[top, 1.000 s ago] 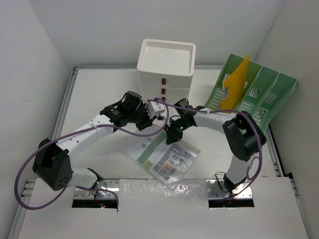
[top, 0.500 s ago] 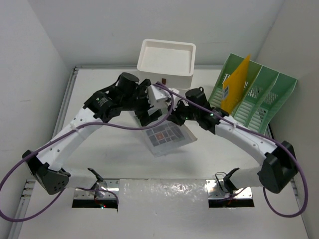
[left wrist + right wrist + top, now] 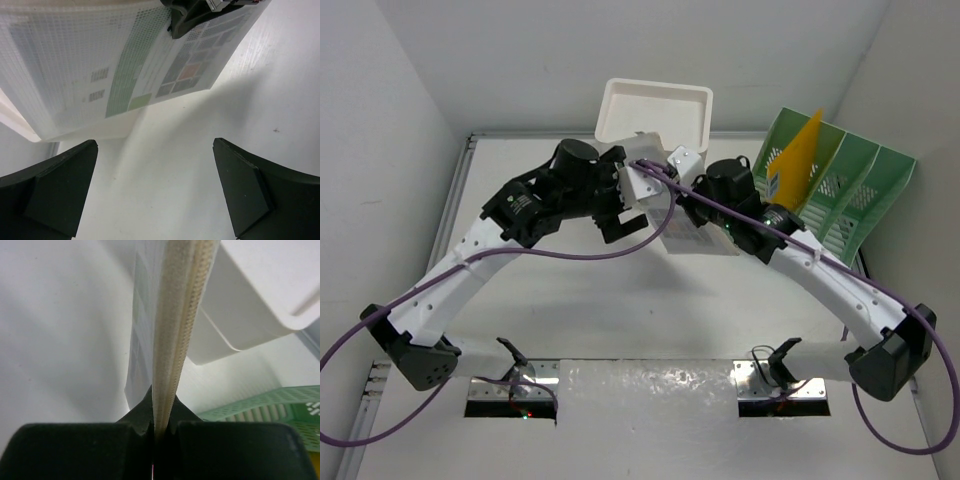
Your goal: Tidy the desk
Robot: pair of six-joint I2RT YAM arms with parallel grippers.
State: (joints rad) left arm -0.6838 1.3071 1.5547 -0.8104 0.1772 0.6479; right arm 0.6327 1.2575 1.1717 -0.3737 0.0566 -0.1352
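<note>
My right gripper (image 3: 682, 203) (image 3: 161, 415) is shut on the zipper edge of a clear mesh pouch (image 3: 697, 233) (image 3: 180, 315) with a printed sheet inside. The pouch hangs on edge above the white desk (image 3: 570, 320), close in front of the white drawer box (image 3: 655, 115). In the left wrist view the pouch (image 3: 100, 65) hangs up ahead, with the right fingers (image 3: 185, 20) pinching its top. My left gripper (image 3: 617, 222) (image 3: 155, 190) stands open just left of the pouch, with only bare desk (image 3: 200, 150) between its jaws.
A green slotted file rack (image 3: 840, 190) (image 3: 270, 405) stands at the back right with a yellow folder (image 3: 795, 165) in one slot. The drawer box (image 3: 260, 290) is right beside the held pouch. Purple cables loop over both arms.
The left gripper has opened and let go of the pouch. The right arm has stretched out and carried the pouch up off the desk toward the drawer box.
</note>
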